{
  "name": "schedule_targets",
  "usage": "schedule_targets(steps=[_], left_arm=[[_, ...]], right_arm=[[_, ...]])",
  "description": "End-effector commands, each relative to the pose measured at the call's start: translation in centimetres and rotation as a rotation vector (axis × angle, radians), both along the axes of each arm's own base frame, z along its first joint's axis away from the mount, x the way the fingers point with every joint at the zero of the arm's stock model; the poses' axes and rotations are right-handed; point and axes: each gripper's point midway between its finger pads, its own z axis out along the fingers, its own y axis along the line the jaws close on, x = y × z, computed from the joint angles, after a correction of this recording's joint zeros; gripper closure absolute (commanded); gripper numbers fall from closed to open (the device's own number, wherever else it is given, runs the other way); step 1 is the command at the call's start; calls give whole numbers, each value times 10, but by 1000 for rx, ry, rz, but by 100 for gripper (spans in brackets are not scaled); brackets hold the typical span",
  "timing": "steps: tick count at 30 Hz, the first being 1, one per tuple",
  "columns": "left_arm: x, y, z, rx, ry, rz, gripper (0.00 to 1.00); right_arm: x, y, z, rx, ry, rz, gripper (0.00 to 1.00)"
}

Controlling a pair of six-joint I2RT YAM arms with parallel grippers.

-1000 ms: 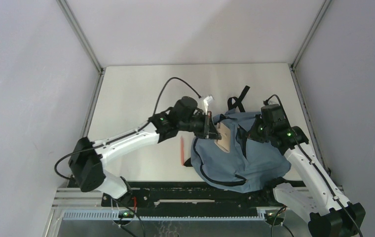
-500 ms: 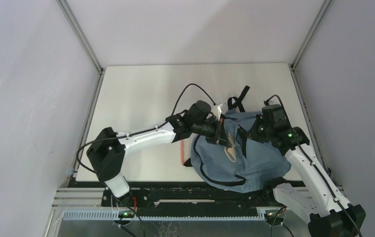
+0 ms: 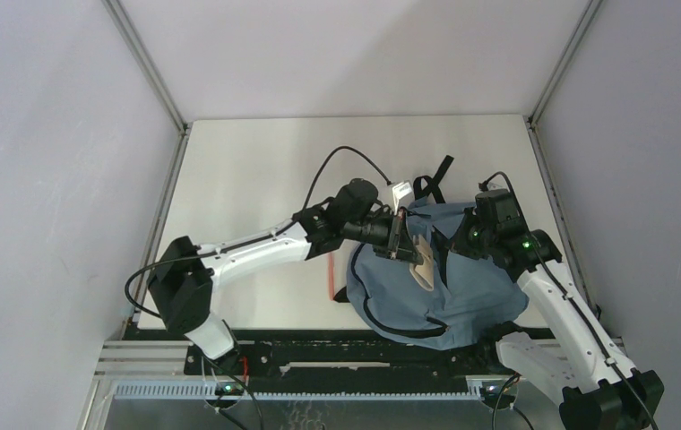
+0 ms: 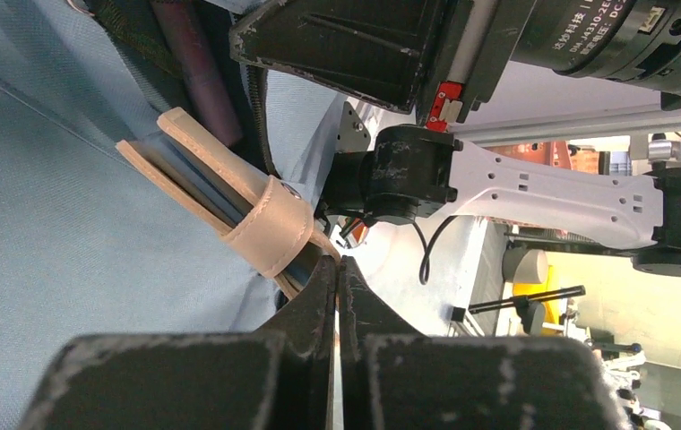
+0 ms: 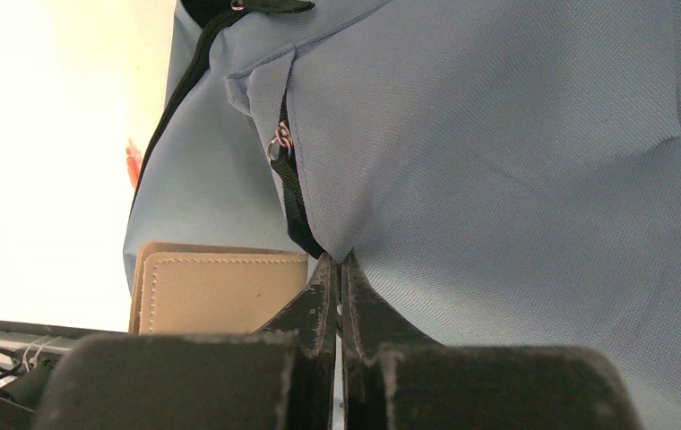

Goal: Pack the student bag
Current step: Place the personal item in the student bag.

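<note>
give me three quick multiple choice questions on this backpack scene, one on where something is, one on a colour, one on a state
1. Where does the thin red stick lie relative to the student bag?
A) on top of it
B) on the table beside it, on the left arm's side
C) inside it

2. What colour is the flat case at the left jaws?
A) black
B) green
C) tan

3. How do the right jaws stand?
A) wide open over bare table
B) shut on the bag's fabric by its zipper
C) shut on the red stick

Answers:
1 B, the top view shows it on the tabletop by the bag's edge.
2 C, both wrist views show tan stitched material.
3 B, the right wrist view shows them pinched together on blue cloth.
</note>
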Motion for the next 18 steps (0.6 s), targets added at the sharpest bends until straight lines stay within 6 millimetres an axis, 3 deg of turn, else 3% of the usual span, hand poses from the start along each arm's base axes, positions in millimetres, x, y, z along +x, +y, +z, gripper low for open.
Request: schedule_targets(steps=[1, 9, 18], left_arm=[[-7, -9, 61, -151, -103, -58, 100], [-9, -19, 52, -152, -138, -126, 100], [27, -54, 4, -59, -123, -88, 100]], right_arm=[[14, 9, 17, 56, -76, 8, 100], [14, 11, 18, 66, -80, 11, 100], [12, 18, 21, 100, -76, 37, 100]])
